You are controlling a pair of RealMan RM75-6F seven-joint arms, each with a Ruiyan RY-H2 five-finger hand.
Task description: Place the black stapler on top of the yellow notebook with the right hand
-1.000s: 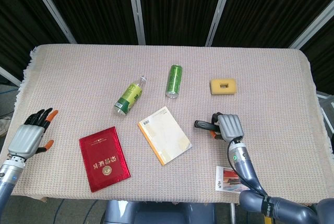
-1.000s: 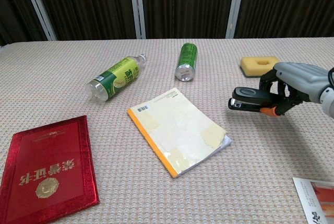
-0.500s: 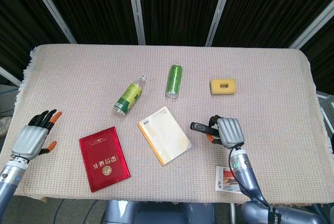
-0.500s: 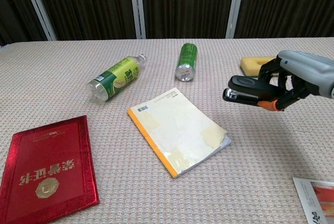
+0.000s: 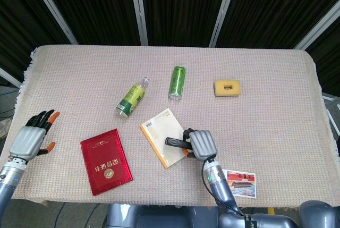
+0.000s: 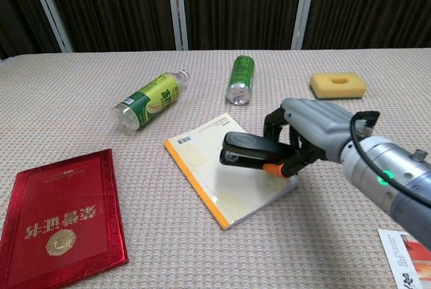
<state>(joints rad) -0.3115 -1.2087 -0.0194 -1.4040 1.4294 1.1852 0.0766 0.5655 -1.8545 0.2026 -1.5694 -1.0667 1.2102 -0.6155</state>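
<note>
My right hand (image 5: 199, 144) (image 6: 303, 134) grips the black stapler (image 5: 175, 142) (image 6: 248, 151) and holds it over the right part of the yellow notebook (image 5: 163, 135) (image 6: 225, 165). The stapler points left and looks lifted slightly above the cover; contact cannot be made out. The notebook lies flat near the table's middle, its yellow spine toward the front left. At the far left edge my left hand (image 5: 32, 137) hovers with fingers spread, holding nothing.
A red booklet (image 5: 105, 161) (image 6: 59, 211) lies front left. A green bottle (image 5: 131, 99) (image 6: 148, 100) and a green can (image 5: 177, 82) (image 6: 241, 79) lie behind the notebook. A yellow sponge (image 5: 227, 87) (image 6: 338, 85) sits back right, a printed card (image 5: 239, 177) (image 6: 406, 259) front right.
My right hand has carried the stapler leftward from right of the notebook to above its right part. The left hand shifted only slightly.
</note>
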